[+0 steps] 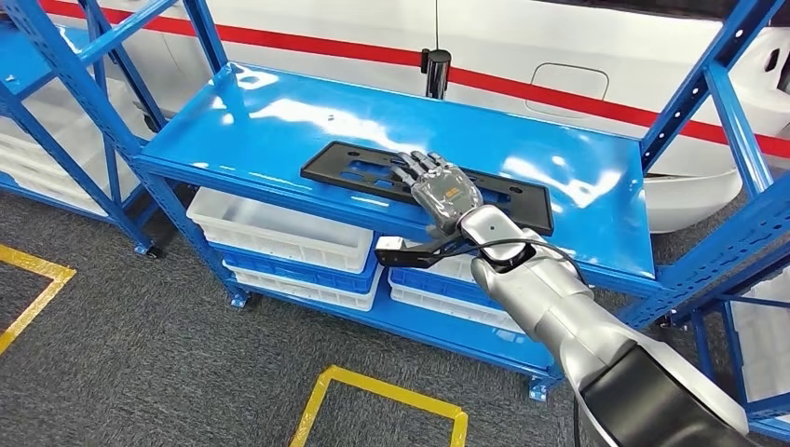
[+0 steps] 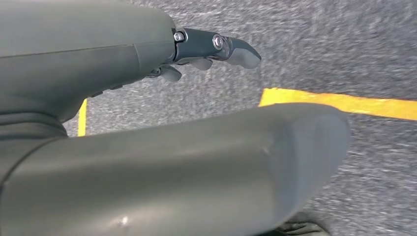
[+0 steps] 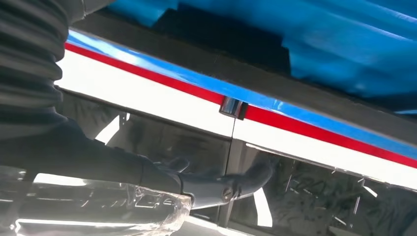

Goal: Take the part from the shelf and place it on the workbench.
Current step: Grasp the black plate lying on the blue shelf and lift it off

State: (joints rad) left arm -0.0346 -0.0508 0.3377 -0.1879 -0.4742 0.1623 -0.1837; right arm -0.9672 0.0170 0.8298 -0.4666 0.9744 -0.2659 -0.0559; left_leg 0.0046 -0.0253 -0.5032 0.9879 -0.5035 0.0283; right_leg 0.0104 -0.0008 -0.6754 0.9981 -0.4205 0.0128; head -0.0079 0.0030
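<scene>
part (image 1: 373, 172): flat black plastic frame, long and rectangular with slotted cut-outs, lying flat on the top shelf near its front edge, long side along that edge.
right hand (image 1: 438, 186): held palm down above the part, right of its middle; fingers stretched forward and slightly apart, in the air above the black plastic — not curled round it, nothing lifted or gripped.
right hand, wrist view (image 3: 216, 184): dark fingers extended beside a glossy, clear-wrapped surface; the picture is blurred and turned.
right arm (image 1: 559, 307): silver, smooth and rounded, reaching up from lower right to the shelf, the wrist above the shelf's front lip; a black cable loops at the wrist.
left hand (image 2: 211, 49): hangs over the floor; thick grey thumb across the foreground, dark fingers with pale tips loosely extended, touching nothing and holding nothing.
shelf (image 1: 279, 121): glossy blue-painted metal top with bright reflections, carried on perforated blue uprights.
bins (image 1: 279, 233): white plastic trays, ribbed rims, stacked on the lower level under the part.
car (image 1: 578, 56): white body panel with a red stripe, just behind the shelf; a fuel flap outline shows.
post (image 1: 435, 70): short black cylinder standing behind the shelf's back edge.
floor (image 1: 140, 354): dark grey carpet, coarse weave, marked with yellow tape lines (image 1: 382, 386) — the same tape in the left wrist view.
</scene>
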